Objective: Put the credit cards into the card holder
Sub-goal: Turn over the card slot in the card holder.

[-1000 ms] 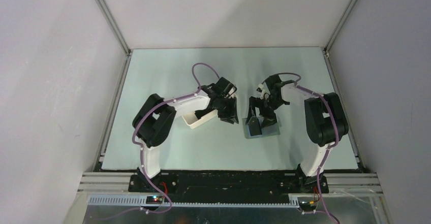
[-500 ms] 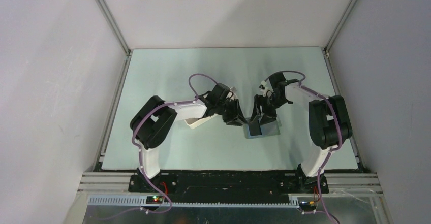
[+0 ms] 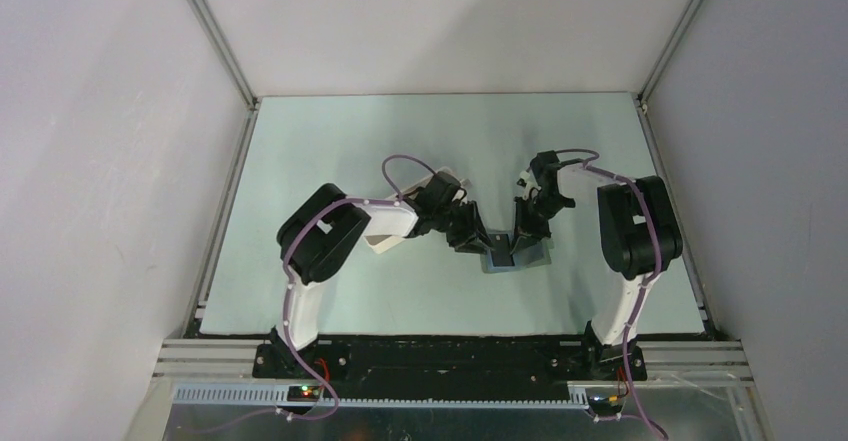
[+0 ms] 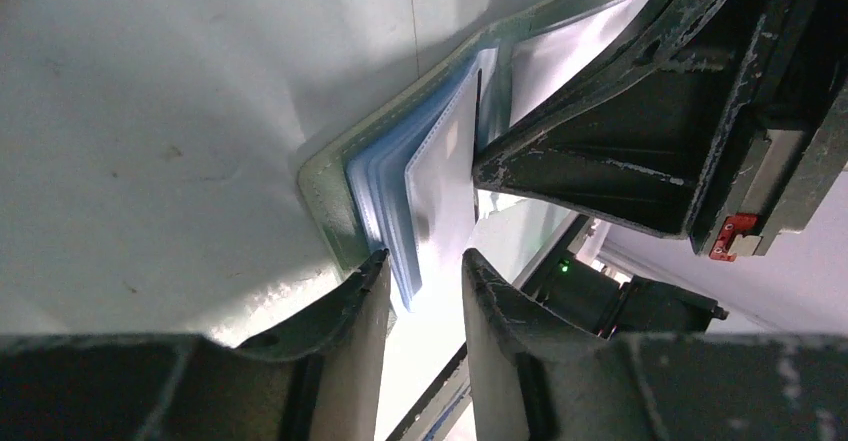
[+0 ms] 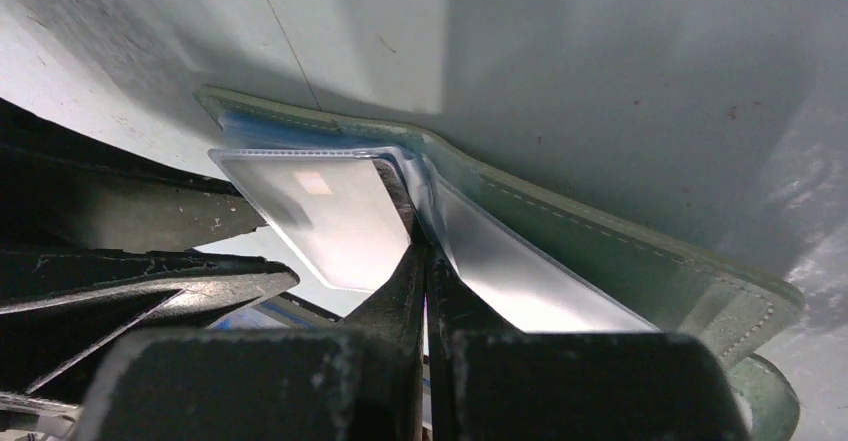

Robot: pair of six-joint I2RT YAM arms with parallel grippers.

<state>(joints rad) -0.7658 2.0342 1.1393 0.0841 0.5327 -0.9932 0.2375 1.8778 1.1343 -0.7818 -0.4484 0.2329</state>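
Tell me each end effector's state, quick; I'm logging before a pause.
Left end effector: cannot be told, fingers narrowly apart around a pale sheet.
Right end effector: closed on a clear sleeve of the wallet.

top: bright, even, soft shadows | wrists: dim foreground blur | glare: card holder (image 5: pixel 520 286) sleeves

A pale green worktop (image 3: pixel 330 151) fills the floor of a plain booth, closed in by a white back wall (image 3: pixel 440 21) and grey side walls (image 3: pixel 100 161). Bare metal posts (image 3: pixel 215 36) run up the two back corners. Soft light falls from above, brighter on the right of the back wall. A metal rail (image 3: pixel 210 351) edges the near side, with a black base plate (image 3: pixel 450 356) along it.
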